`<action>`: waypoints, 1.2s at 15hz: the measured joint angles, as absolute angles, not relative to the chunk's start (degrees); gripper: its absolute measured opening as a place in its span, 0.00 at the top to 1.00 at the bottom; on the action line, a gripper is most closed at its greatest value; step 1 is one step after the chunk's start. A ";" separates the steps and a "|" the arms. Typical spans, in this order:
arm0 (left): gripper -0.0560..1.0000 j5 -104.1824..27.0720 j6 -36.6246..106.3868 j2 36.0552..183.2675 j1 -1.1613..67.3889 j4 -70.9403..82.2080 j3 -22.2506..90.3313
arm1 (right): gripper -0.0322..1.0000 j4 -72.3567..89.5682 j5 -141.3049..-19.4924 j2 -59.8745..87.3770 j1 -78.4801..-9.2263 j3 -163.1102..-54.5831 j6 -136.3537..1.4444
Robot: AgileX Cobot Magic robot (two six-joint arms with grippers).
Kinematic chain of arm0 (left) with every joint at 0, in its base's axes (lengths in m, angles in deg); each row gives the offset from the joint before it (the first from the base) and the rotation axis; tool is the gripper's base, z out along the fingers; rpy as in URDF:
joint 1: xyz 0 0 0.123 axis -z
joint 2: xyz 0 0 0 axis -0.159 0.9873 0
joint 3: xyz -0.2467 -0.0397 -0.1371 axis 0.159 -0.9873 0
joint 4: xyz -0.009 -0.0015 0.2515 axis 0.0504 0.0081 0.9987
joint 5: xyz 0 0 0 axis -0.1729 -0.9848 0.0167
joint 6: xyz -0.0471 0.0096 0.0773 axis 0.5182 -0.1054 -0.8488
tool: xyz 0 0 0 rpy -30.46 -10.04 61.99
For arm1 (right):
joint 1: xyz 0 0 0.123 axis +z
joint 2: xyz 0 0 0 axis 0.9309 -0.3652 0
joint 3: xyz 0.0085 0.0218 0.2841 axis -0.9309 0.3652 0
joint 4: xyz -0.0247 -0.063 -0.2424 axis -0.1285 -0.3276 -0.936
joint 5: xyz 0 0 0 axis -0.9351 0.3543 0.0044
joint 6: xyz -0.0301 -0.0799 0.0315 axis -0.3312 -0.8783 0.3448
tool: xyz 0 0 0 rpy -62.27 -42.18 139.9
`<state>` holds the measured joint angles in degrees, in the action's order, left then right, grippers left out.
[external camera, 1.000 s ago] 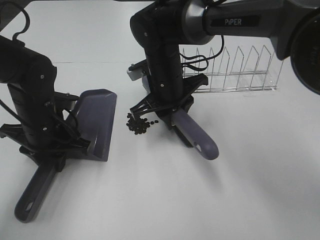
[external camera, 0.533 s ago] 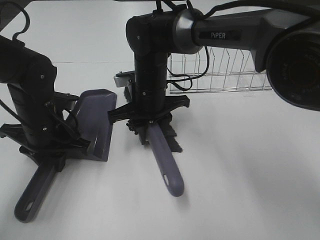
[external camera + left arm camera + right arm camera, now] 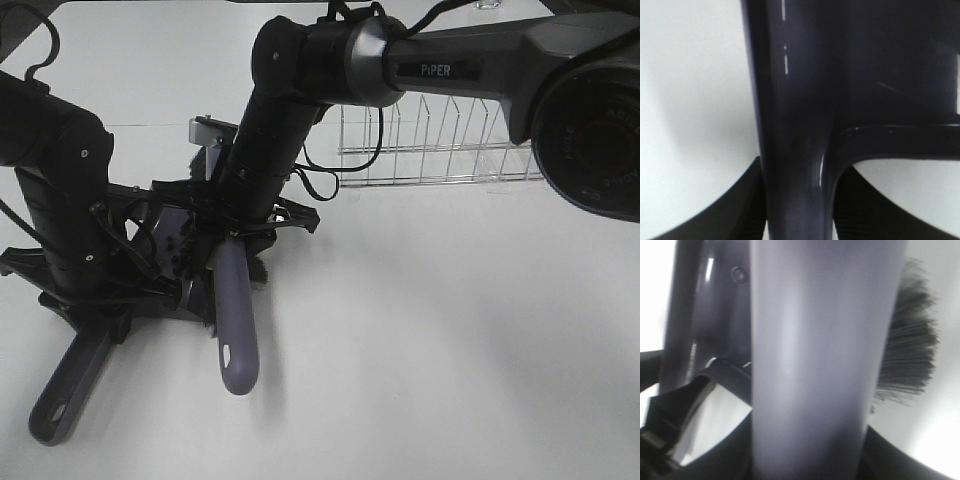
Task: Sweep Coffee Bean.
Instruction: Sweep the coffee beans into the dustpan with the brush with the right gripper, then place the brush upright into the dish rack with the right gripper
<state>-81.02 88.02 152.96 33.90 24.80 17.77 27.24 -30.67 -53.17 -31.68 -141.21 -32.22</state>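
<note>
The purple dustpan (image 3: 165, 262) lies on the white table at the left, and its handle (image 3: 62, 395) points toward the front. My left gripper (image 3: 95, 308) is shut on that handle, which fills the left wrist view (image 3: 795, 125). My right gripper (image 3: 237, 232) reaches across the middle and is shut on the purple brush handle (image 3: 236, 325), also seen in the right wrist view (image 3: 815, 365). The black bristles (image 3: 907, 350) sit at the dustpan's open edge. Several tiny dark coffee beans (image 3: 180, 246) lie on the dustpan blade; others may be hidden under the brush.
A clear wire dish rack (image 3: 440, 140) stands at the back right. The right arm's dark body (image 3: 290, 90) hangs over the table's middle. White table (image 3: 450, 340) stretches to the right and front.
My right gripper has swept the brush leftward from the table's middle to the dustpan's edge. The pile of beans has left the bare table and shows on the blade. The left arm has not moved.
</note>
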 joint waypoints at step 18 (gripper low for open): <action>0.62 -81.02 87.79 152.96 33.90 24.52 17.77 | 0.68 5.01 -19.21 -50.71 -33.29 -159.95 -33.76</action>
<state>-81.02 87.79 152.96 33.90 24.52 17.77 5.01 -19.21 -50.71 -33.29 -159.95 -33.76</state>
